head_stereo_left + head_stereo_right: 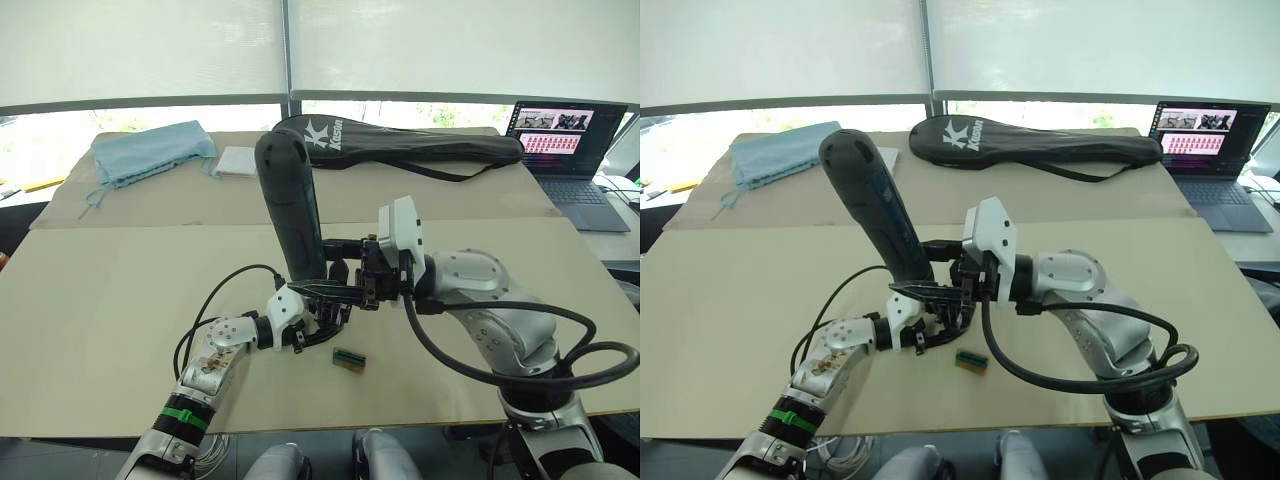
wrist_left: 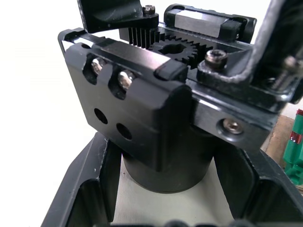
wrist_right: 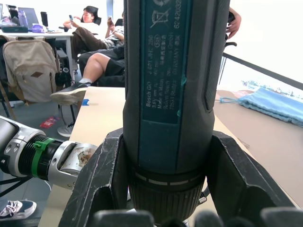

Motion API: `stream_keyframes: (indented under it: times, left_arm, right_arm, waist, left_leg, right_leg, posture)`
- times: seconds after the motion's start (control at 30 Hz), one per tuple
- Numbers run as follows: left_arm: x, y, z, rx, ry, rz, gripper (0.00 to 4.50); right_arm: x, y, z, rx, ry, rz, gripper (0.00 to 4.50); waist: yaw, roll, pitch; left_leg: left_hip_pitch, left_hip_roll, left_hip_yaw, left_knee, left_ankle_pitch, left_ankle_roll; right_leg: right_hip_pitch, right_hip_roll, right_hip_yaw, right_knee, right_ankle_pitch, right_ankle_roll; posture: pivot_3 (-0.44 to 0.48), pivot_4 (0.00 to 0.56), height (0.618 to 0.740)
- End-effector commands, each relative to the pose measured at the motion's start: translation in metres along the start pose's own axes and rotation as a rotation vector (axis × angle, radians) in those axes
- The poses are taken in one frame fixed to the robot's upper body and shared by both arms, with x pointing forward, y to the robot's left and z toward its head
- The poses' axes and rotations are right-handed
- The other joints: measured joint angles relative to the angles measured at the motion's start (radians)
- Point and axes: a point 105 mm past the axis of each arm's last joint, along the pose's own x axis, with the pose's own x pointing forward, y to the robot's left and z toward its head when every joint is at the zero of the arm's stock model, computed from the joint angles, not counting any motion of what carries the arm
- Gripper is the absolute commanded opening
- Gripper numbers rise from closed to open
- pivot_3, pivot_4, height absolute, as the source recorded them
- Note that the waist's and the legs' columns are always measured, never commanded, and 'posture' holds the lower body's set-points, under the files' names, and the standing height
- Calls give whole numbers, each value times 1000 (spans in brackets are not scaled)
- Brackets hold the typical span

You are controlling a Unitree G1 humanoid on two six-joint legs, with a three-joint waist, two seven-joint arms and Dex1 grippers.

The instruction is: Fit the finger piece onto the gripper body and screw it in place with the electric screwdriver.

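Right claw (image 1: 345,285) is clamped on the electric screwdriver (image 1: 292,205), which stands nearly upright at frame center, butt end up. Left claw (image 1: 318,322) sits just below it, closed around the gripper body (image 2: 156,118), low on the tan worktop (image 1: 100,300). A small green-brown box (image 1: 348,359) lies just right of that.

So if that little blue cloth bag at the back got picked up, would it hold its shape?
Probably not. The bag lies slumped and wrinkled on the table, so it likely droops when lifted. Its loose drawstring trails off the side and could snag. It looks fairly flat, so it is probably light.
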Motion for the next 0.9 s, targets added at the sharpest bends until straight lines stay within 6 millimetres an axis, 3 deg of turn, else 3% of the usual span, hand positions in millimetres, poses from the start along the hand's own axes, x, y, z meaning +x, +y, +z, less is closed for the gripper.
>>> stream_keyframes:
  times: [0.03,0.9]
  left_arm:
    - [-2,-7,-21,-59,81,-15,2312]
    - [-3,-6,-20,-58,85,-17,2312]
  right_arm:
    - [-4,-2,2,-10,-27,-25,1902]
    - [-5,2,-35,116,52,-84,1902]
  waist:
    - [0,0,0]
    - [0,0,-8]
  left_leg:
    - [0,0,0,0,0,0]
    - [2,0,0,-1,0,0]
  right_leg:
    - [0,0,0,0,0,0]
    - [1,0,0,0,0,0]
  posture:
    - [0,150,740]
    - [0,150,740]
